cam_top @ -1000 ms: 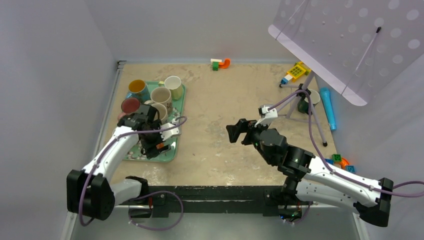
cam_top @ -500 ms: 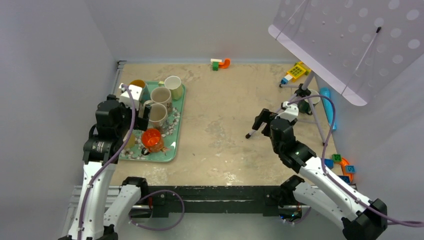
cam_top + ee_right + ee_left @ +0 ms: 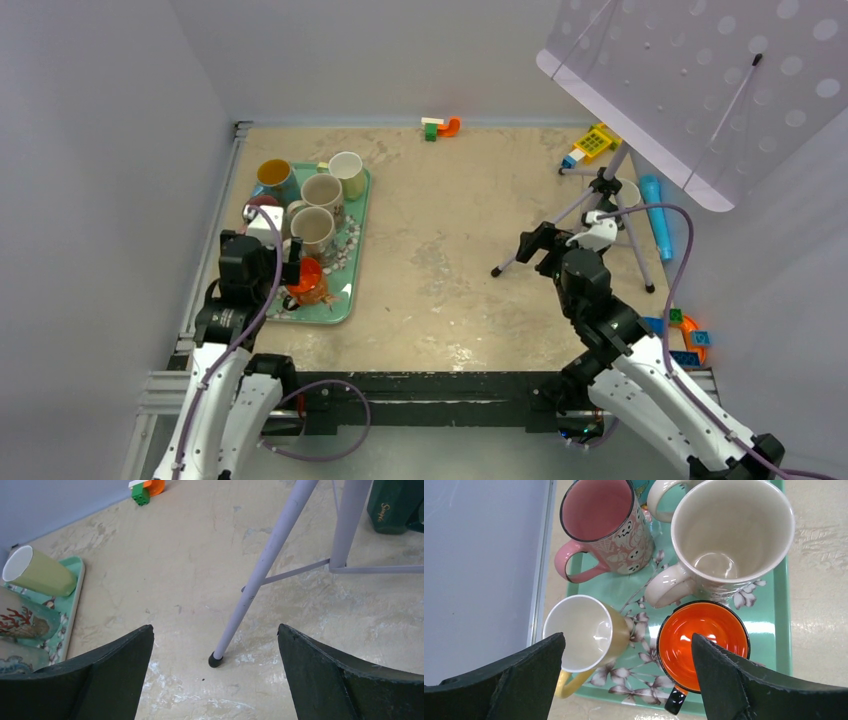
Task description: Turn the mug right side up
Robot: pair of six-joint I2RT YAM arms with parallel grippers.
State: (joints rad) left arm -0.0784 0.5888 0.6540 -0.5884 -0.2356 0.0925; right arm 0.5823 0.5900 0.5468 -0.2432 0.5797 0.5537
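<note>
Altogether seven mugs [image 3: 322, 190] crowd one tray [image 3: 781, 630]. The left gripper [image 3: 628, 640] hovers, fingers spread, above the orange mug [image 3: 704, 645]. The right gripper [image 3: 215, 630] hangs spread wide over the tripod leg [image 3: 265, 565].

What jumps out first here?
A mint-green tray crowded with mugs sits at the table's left, the orange mug upright at its near edge below the open left gripper. On the right, a lilac tripod stands under a tilted perforated panel.
</note>
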